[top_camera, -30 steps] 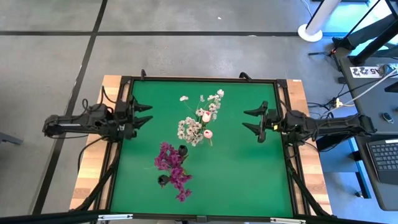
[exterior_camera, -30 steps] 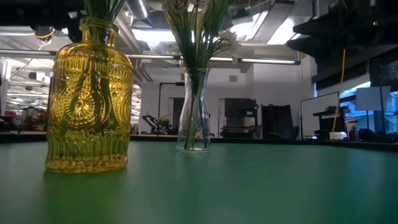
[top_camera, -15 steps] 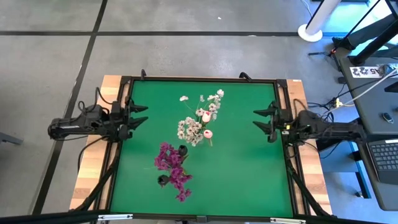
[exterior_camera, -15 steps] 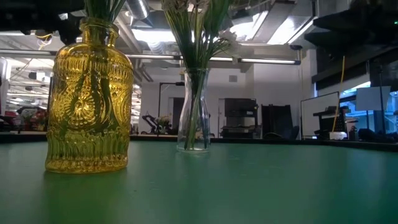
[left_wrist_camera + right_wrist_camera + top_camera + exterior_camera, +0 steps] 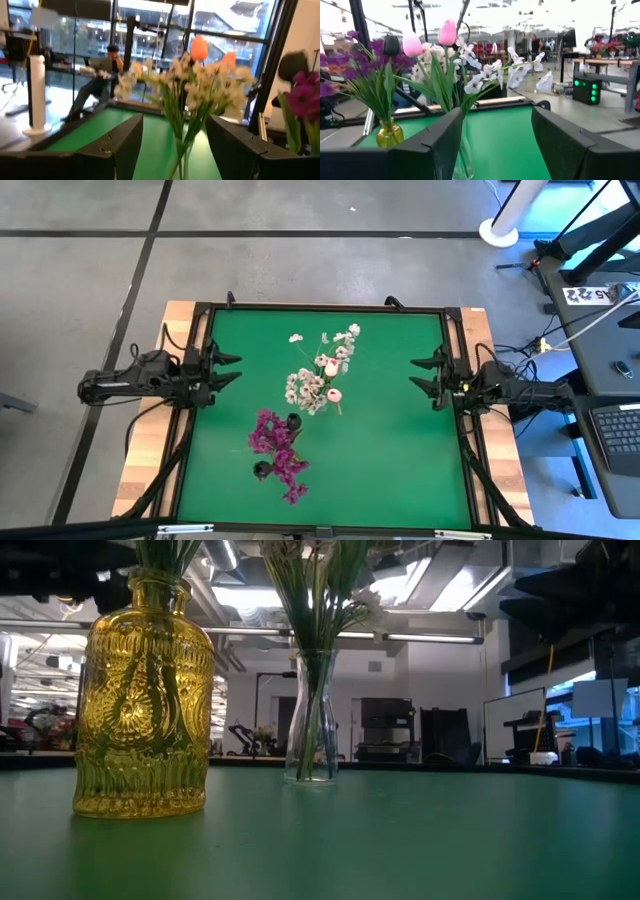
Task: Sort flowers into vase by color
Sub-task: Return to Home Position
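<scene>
**Flowers Sorted Into Two Vases, Grippers Empty at the Tabletop's Edges**

From above: white sprays and pink tulip buds (image 5: 318,375) bunched near the middle of the green tabletop (image 5: 380,470). Just beside them, toward the edge at the bottom of the view, the magenta-purple clusters (image 5: 278,450). Both vases all but hidden beneath the blooms. At the left edge the left gripper (image 5: 232,369), at the right edge the right gripper (image 5: 414,373), each empty, prongs spread, well apart from the flowers.

At table height: yellow vase (image 5: 143,700) in front, clear vase (image 5: 310,720) farther back. Green stalks in view, some white blossoms showing at the top above the clear vase. Dark arm shapes overhead, too dim to tell apart.

Left wrist: own fingers (image 5: 115,145) wide apart, blurred white and pink blooms between them. Purple clusters cut off at the frame. Beyond the table, a seated person (image 5: 100,80).

Right wrist: fingers (image 5: 440,145) parted likewise, both bouquets in view, clear vase partly behind one finger.
</scene>
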You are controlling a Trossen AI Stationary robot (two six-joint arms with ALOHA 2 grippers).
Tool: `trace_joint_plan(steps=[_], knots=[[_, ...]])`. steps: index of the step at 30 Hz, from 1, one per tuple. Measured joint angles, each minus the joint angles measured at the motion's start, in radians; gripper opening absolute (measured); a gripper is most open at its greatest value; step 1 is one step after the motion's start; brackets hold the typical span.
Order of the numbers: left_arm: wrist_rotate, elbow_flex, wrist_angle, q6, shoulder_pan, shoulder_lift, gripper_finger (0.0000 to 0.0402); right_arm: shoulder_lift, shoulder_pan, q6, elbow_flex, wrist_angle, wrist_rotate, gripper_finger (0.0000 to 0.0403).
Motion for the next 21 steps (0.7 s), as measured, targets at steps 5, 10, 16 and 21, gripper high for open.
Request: trace_joint_plan(steps=[5, 10, 16, 21], knots=[[0.004, -0.083, 0.051, -0.021, 0.0, 0.0, 0.0188, 0.0, 0.0, -0.015, -0.108, 0.131, -0.021, 0.0236], [0.002, -0.155, 0.103, -0.021, 0.0, 0.0, 0.0152, -0.001, 0.0, -0.001, -0.108, 0.101, -0.018, 0.0236], [0.002, -0.198, 0.13, -0.021, 0.0, 0.0, 0.0087, -0.001, 0.0, 0.011, -0.11, 0.043, -0.019, 0.0236], [0.005, -0.202, 0.119, -0.021, 0.0, 0.0, 0.002, -0.001, 0.0, 0.032, -0.111, 0.047, -0.012, 0.0236]])
